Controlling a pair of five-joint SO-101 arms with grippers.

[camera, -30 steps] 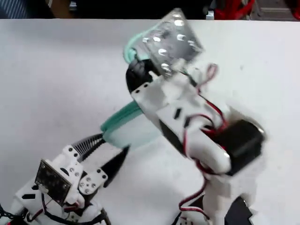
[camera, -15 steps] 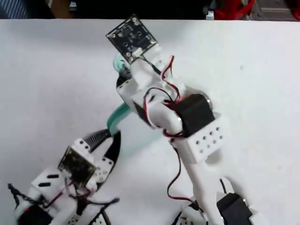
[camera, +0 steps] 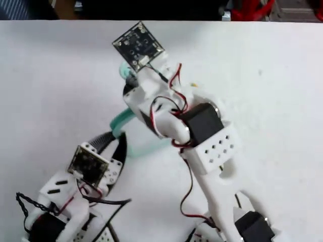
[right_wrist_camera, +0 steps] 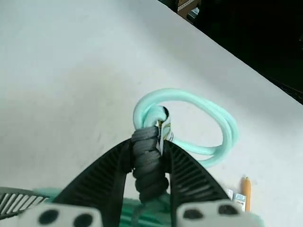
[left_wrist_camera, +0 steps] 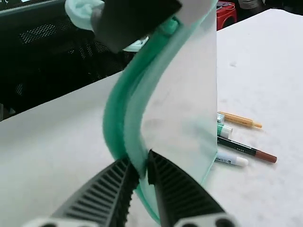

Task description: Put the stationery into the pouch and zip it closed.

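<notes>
The translucent pouch (left_wrist_camera: pixel 184 109) with a teal zipper edge (left_wrist_camera: pixel 118 113) is held up off the white table. My left gripper (left_wrist_camera: pixel 142 165) is shut on that zipper edge, seen at lower left in the high view (camera: pixel 117 143). Farther up the table, my right gripper (right_wrist_camera: pixel 149 142) is shut on the dark braided zipper pull (right_wrist_camera: pixel 147 161), which carries a teal cord loop (right_wrist_camera: pixel 208 118). In the high view the right gripper (camera: pixel 130 80) sits under its camera board. Several pens and a pencil (left_wrist_camera: pixel 239 120) lie on the table behind the pouch, outside it.
The right arm (camera: pixel 202 136) stretches diagonally across the middle of the table (camera: pixel 55 75) and covers the pens from above. Open white tabletop lies to the left and far right. The table's far edge borders a dark background.
The right wrist has swung left with the zipper pull, dragging the pouch's upper end left. My left arm has shifted up and right, and its gripper has closed on the zipper edge.
</notes>
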